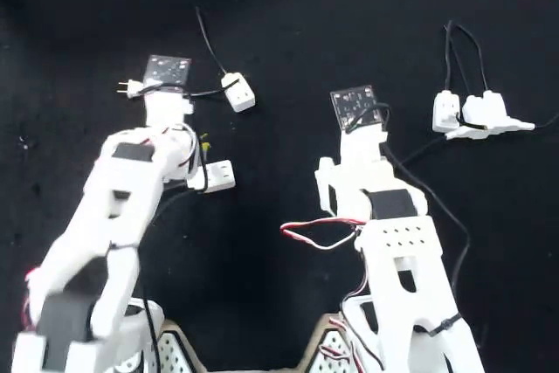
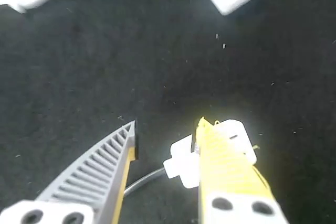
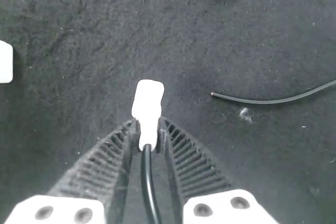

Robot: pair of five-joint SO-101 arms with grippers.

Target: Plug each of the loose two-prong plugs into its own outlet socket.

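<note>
Black cloth point(image 1: 288, 32) covers the surface. At its left you have a loose two-prong plug point(image 1: 131, 87) lying flat, prongs pointing toward the left edge, just beside the wrist of your left arm point(image 1: 113, 207). A little to its right lies a white socket block point(image 1: 238, 92) on a dark lead, well apart from any plug. Your left gripper point(image 2: 167, 124) hangs low over the cloth with its fingers part open, a grey finger point(image 2: 105, 171) on one side and a yellow finger point(image 2: 226, 171) on the other. The yellow finger crosses over a second socket block point(image 1: 218, 176), part of which shows in the gap between the fingers; you cannot tell whether it touches. Further right, your right gripper point(image 3: 147, 124) has its fingers clenched on a held plug point(image 3: 147, 100), whose white body juts past the fingertips over bare cloth while its black lead point(image 3: 148, 182) runs back between them; its prongs are hidden. At the far right sits a white cluster point(image 1: 476, 115) of blocks on looping leads, too small for you to tell whether anything is mated.
</note>
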